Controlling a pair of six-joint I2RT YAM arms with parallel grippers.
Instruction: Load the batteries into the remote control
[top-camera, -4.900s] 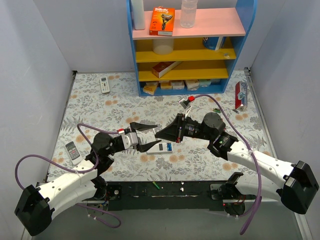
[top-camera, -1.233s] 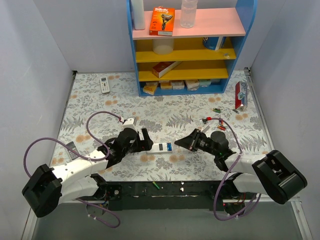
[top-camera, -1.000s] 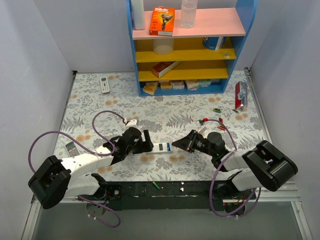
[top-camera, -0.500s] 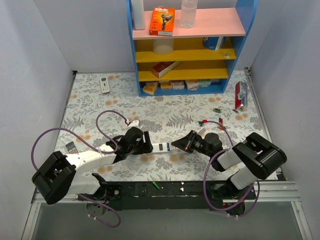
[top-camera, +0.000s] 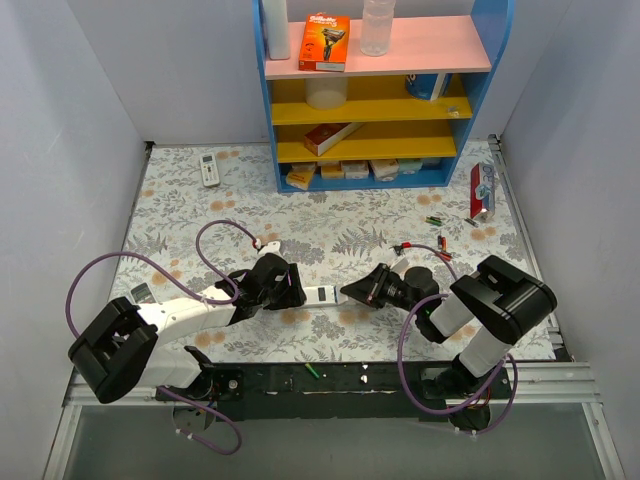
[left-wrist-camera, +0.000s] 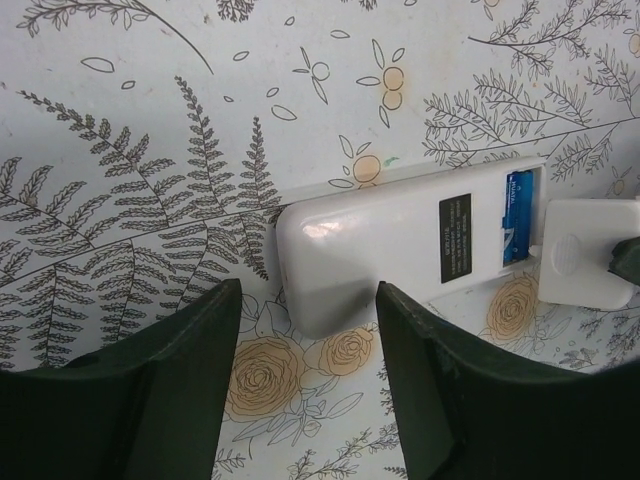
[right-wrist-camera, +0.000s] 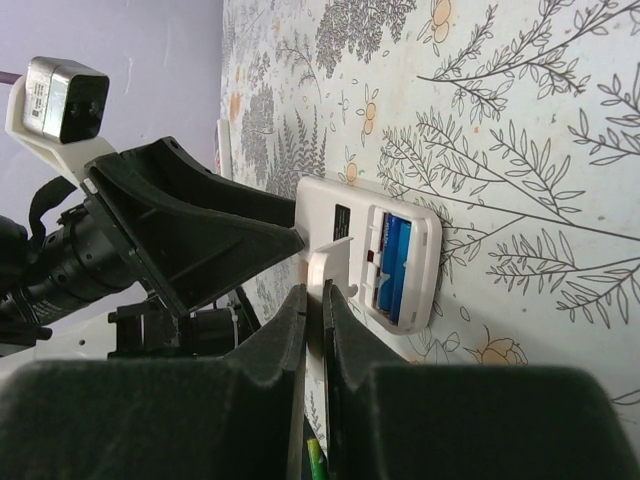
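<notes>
The job looked close to its end. The remote (left-wrist-camera: 380, 245) lay back-up on the desk (top-camera: 200, 215). Its near end sat just ahead of the left hand (left-wrist-camera: 306, 300), which was spread wide with a finger on either side and touched nothing that I could see. At the end away from that hand the recess stood open, with blue batteries (right-wrist-camera: 395, 262) already lying in it. I could not tell whether every slot was filled.

The right hand (right-wrist-camera: 314, 300) was pinched narrow on the small white battery cover (right-wrist-camera: 330, 258). It held the cover at the open end of the recess, tilted rather than flat. A few loose batteries (top-camera: 436, 221) lay well behind the right hand, towards the shelves.

To my eye the step in hand was refitting the cover. The next move would call for the right hand to lay it flat over the recess, square with its edges, and slide it towards the left hand until it caught. The left hand would probably need to close on the remote, or brace its end, or the remote might skate across the desk.
</notes>
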